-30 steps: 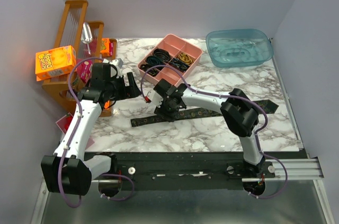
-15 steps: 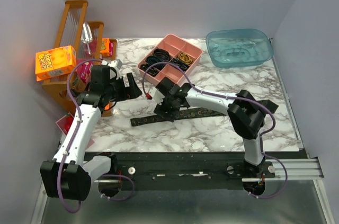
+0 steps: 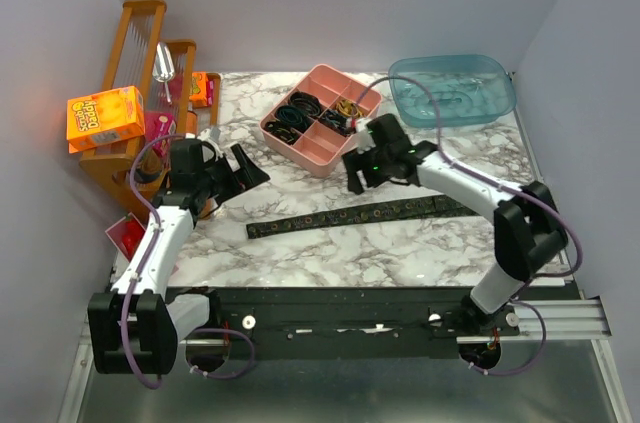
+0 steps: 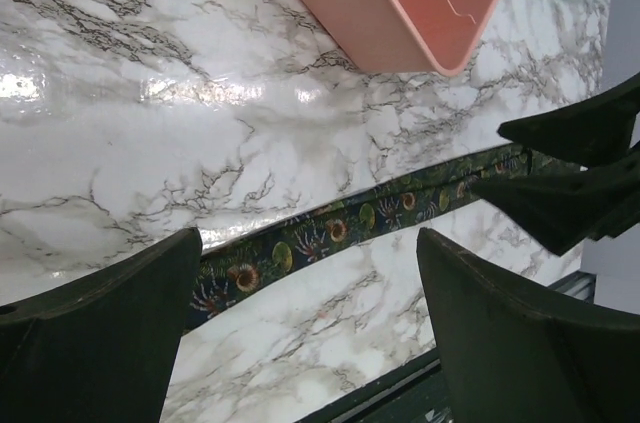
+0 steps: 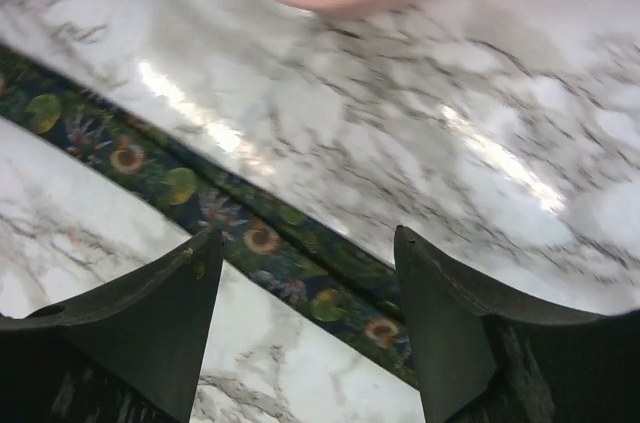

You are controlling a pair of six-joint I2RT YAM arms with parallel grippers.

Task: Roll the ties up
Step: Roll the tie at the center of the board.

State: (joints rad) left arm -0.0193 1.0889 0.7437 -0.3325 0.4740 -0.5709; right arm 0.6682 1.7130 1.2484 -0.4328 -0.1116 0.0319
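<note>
A white marble-patterned table [image 3: 400,253] fills the floor of a plain grey-walled booth, with the two arms bolted along its near edge. At the far left stands a wooden rack [image 3: 140,23], and an orange box [image 3: 105,116] lies on top of it; its yellow lettering is upside down and too small to read with certainty. A smaller orange box [image 3: 206,89] sits behind, its print also illegible. A pink divided tray [image 3: 322,155] holds black and yellow band loops [image 3: 320,108], and a clear blue tub [image 3: 452,90] stands at the far right. The tie [image 3: 360,216] lies flat and unrolled across the middle of the table, running slantwise from near the left arm to under the right forearm; the wrist views show dark green cloth with orange and yellow-green floral rounds. The left gripper [image 3: 252,165] hangs above the marble beyond the tie's narrow left end, its fingers spread wide with nothing between them. The right gripper [image 3: 353,173] hovers just beside the tray's near corner, its claw likewise apart and empty, the tie passing beneath it in its own camera. Half a second ago the right gripper was low over the tie's left part, its arm covering much of the cloth; it has since risen and swung back toward the tray. The tie has not moved, and the left gripper has barely shifted.
</note>
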